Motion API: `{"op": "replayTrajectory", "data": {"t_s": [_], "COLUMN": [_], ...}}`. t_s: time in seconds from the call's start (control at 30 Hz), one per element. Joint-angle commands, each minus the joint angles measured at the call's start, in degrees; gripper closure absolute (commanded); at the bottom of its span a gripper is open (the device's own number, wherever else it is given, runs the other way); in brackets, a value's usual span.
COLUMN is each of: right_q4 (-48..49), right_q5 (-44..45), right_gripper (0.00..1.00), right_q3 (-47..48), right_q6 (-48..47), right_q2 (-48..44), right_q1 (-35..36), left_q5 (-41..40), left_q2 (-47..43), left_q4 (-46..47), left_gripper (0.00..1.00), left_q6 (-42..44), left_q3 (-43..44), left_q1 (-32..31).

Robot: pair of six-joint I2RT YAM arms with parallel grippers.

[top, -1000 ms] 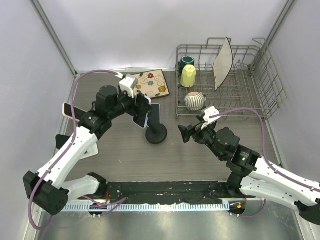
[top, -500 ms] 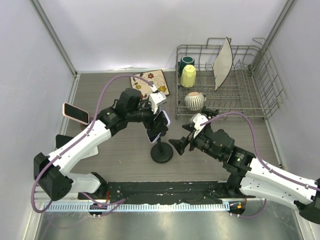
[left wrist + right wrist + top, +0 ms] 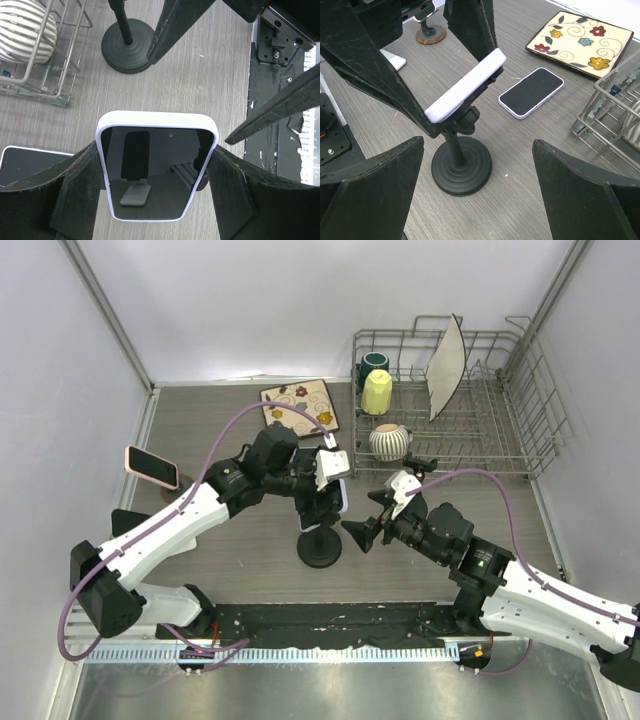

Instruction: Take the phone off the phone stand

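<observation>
The phone [image 3: 157, 165] has a white case and a dark screen. My left gripper [image 3: 156, 147] is shut on its two long edges. In the right wrist view the phone [image 3: 465, 85] lies tilted on the head of the black phone stand [image 3: 461, 170], with the left fingers [image 3: 375, 85] on either side of it. I cannot tell whether it is free of the clamp. From above, the left gripper [image 3: 322, 495] is over the stand's round base [image 3: 318, 548]. My right gripper [image 3: 358, 530] is open and empty just right of the base; in its own view [image 3: 478, 142] its fingers straddle the stand.
A second phone [image 3: 531, 92] lies flat on the table behind the stand. A floral plate [image 3: 300, 405] lies at the back. The dish rack [image 3: 450, 410] at the right holds a striped cup [image 3: 389, 442], other cups and a plate. A pink phone [image 3: 150, 468] stands at the left.
My left gripper carried the phone right and nearer, and the stand's base slid with it. My right gripper came in high above the table.
</observation>
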Motion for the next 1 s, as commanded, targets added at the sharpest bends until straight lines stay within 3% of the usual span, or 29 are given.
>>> {"op": "replayTrajectory", "data": {"t_s": [0.0, 0.13, 0.4, 0.57, 0.67, 0.97], "right_q4": [1.56, 0.16, -1.69, -2.13, -2.22, -3.61], "right_q5": [0.92, 1.10, 0.92, 1.36, 1.10, 2.50], "right_gripper": [0.05, 0.05, 0.05, 0.05, 0.05, 0.05], "right_q3": [0.26, 1.22, 2.72, 3.33, 3.43, 3.77], "right_q6": [-0.76, -1.64, -2.17, -2.70, -2.70, -2.70], "right_q2": [-0.55, -0.38, 0.15, 1.20, 1.47, 0.24], "right_q1": [-0.06, -0.15, -0.06, -0.06, -0.06, -0.06], "left_q5": [2.63, 2.28, 4.04, 4.65, 5.27, 3.26], "left_q2": [-4.05, -4.58, -5.90, -6.25, -5.99, -7.83], "left_q4": [5.07, 5.34, 5.87, 6.66, 6.66, 10.25], "left_gripper": [0.81, 0.70, 0.26, 0.07, 0.00, 0.00], "left_q6": [1.65, 1.21, -0.11, -0.72, -1.08, -6.16], "left_q3": [-1.52, -2.58, -3.37, -3.82, -3.73, -3.03], "left_q1": [-0.01, -0.01, -0.01, -0.01, -0.01, -0.45]}}
